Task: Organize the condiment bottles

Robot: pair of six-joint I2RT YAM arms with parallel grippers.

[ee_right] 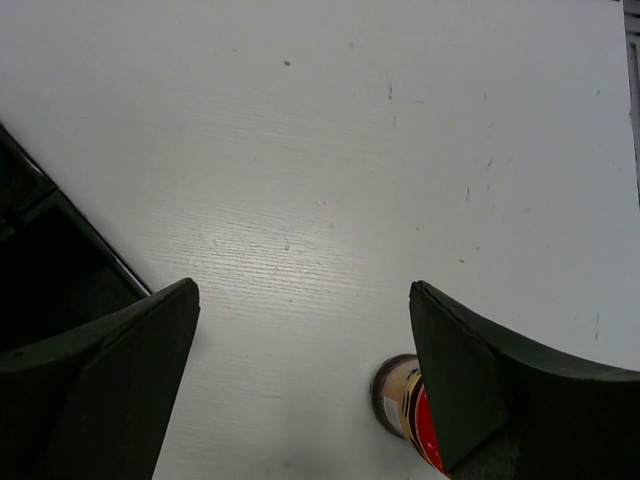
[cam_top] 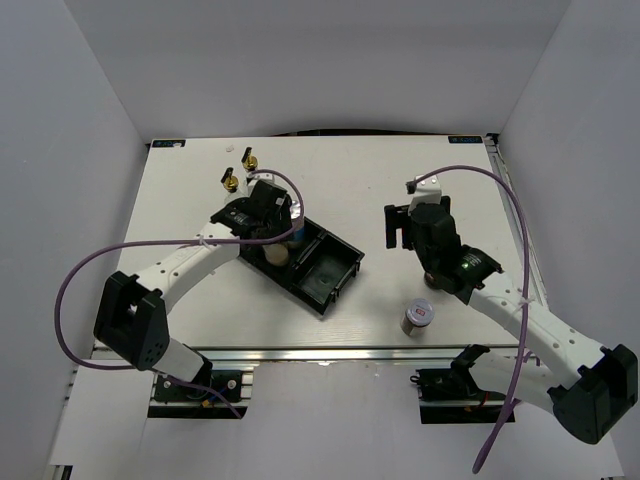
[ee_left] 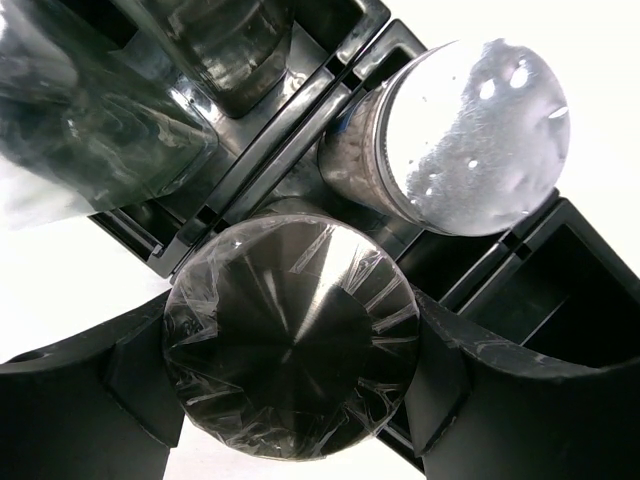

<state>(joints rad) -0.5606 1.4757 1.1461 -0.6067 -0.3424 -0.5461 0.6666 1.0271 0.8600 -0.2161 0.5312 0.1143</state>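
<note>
Between the left claw's [ee_left: 290,375] fingers [ee_left: 90,400], which pressed in from 9 and 3 o'clock, a silver-lidded jar [ee_left: 290,345] under crinkled film was clamped, with a second shaker jar [ee_left: 470,130] at 1 o'clock standing in the black tray [ee_left: 265,135]. The top view showed two gold-capped bottles [cam_top: 229,180] at 11 o'clock from that tray. The right claw [ee_right: 302,290] gaped wide over the white table [ee_right: 330,150], the red-lidded jar [ee_right: 395,395] at its 5 o'clock, its label too blurred to read.

Red-lidded jar [ee_right: 395,397] half hidden behind right hand [ee_right: 302,290] finger; tray [cam_top: 338,283] left end under left hand [cam_top: 277,238].
</note>
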